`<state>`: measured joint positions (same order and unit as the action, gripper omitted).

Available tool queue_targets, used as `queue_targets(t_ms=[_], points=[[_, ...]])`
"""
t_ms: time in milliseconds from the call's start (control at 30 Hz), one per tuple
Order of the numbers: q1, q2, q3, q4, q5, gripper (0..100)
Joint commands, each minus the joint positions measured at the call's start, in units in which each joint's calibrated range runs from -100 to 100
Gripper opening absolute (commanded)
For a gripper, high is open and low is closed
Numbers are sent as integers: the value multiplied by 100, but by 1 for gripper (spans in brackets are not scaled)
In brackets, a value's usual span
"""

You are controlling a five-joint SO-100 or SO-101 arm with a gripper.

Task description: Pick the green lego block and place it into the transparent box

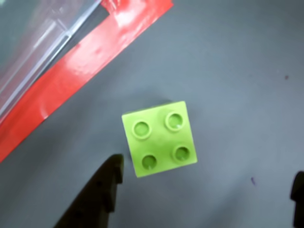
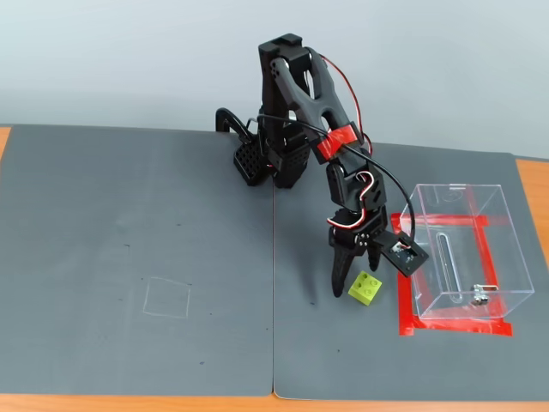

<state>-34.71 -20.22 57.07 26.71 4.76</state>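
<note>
**Taking hold of the brick**

We see the green brick (image 1: 159, 138) lying studs up on the grey surface (image 1: 237, 71), just beside the red tape (image 1: 71, 71) that frames the clear box (image 2: 463, 253). In the fixed view the brick (image 2: 366, 287) sits directly under our end effector (image 2: 353, 279), close to the box's near left corner but outside it.

Our end effector (image 1: 204, 187) is spread wide and grasps nothing: in the wrist view one dark finger (image 1: 102, 190) stands near the brick's lower left corner, the other shows only at the right edge, well apart from the brick.

We judge the brick light, stiff and hard, so it should not deform or break under a firm squeeze. Its smooth plastic sides look slippery, and the studs give no flat hold, so we would close on two opposite side walls, low and centred. The brick sits slightly rotated against our fingers in the wrist view; squaring up first would stop it twisting out. The box walls look thin, so we would release from above the open top.
</note>
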Motion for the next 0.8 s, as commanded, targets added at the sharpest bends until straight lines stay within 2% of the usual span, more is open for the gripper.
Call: queue_targets(t_ms=[0, 767], points=[[-54, 93, -257, -232, -20, 39], [13, 560, -366, -232, -15, 38]])
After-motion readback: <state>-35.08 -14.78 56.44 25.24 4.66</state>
